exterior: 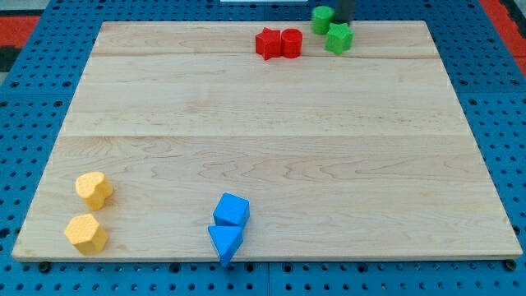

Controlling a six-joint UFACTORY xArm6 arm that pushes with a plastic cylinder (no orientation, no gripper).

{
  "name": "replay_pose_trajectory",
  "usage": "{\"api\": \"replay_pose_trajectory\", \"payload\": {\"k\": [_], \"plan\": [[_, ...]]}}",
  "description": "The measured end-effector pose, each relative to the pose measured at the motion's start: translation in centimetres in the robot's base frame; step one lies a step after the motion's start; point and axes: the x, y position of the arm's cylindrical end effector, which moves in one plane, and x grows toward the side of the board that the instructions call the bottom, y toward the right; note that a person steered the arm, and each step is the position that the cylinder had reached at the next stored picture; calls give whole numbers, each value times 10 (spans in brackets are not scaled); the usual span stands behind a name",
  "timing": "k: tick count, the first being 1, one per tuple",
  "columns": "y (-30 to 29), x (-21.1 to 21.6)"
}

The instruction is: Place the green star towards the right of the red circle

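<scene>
Red star point(268, 43) touches red circle point(291, 42) on its left; green star point(339, 38) lies near the circle's right at the view's top edge, with my tip point(341, 22), a bare rod with no jaws, touching its upper side beside green circle point(322, 19).

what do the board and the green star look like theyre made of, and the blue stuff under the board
The board looks like pale wood with a matte finish: grain lines and plank seams show. The green star has flat, uniform colour with no grain, so probably painted wood or plastic; I cannot tell which. The blue base looks like a perforated panel, dotted with regular holes; material unclear.
</scene>
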Motion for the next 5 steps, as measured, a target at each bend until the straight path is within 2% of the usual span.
{"api": "replay_pose_trajectory", "payload": {"k": [1, 3, 4, 5], "plan": [[-23, -1], [26, -6], [68, 4], [107, 35]]}}
